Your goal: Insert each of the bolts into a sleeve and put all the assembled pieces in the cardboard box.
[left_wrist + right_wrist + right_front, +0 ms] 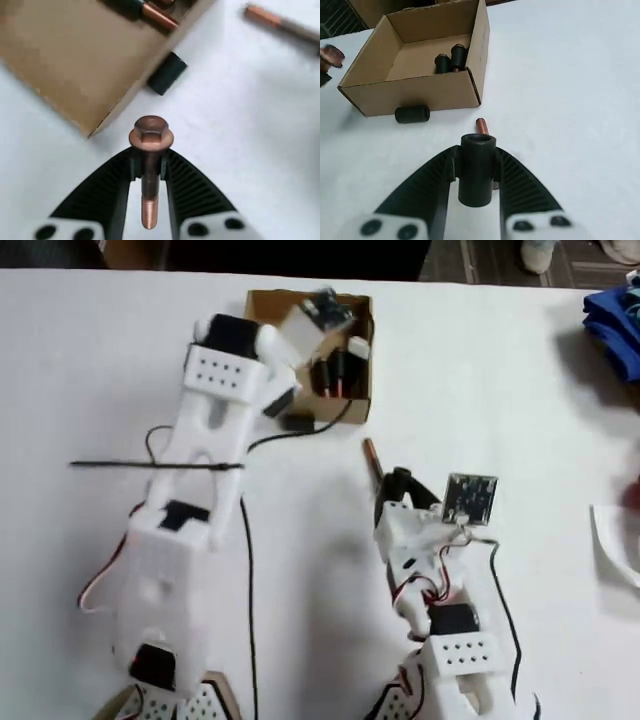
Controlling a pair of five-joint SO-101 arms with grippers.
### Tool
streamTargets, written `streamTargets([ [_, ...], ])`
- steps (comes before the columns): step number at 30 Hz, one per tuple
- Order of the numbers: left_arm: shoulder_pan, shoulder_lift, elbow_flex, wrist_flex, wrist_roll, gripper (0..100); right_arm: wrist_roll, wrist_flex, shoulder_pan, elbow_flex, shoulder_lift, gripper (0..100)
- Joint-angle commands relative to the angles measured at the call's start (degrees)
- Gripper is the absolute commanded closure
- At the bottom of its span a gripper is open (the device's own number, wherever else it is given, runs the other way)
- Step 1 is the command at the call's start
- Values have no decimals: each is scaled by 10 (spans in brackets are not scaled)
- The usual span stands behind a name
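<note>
Nearest, black ribbed left fingers (107,192) clenched narrowly on the shank of a copper-coloured flanged hex-head bolt (151,135), head out past the tips, threaded end toward the wrist, over the white table (260,125) just outside the brown cardboard box (65,55). Likewise, black right fingers (520,190) clamped around a matt black cylindrical sleeve (476,170), open bore facing outward. Just past it, a second copper bolt (480,125) lying on the table. Farther off, a loose black sleeve (412,114) just beside the box's outer wall. Inside the box, two assembled black-and-copper pieces (451,57).

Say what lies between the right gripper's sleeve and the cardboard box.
Right wrist view: a loose bolt, then a loose sleeve beside the cardboard box.
</note>
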Motion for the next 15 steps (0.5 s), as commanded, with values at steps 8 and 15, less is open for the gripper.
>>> streamTargets([
  [8,5,-287,174,4,232,975,-1,-95,4,11,-14,979],
  [15,22,-425,200,-66,244,975,35,-189,-22,11,-11,979],
])
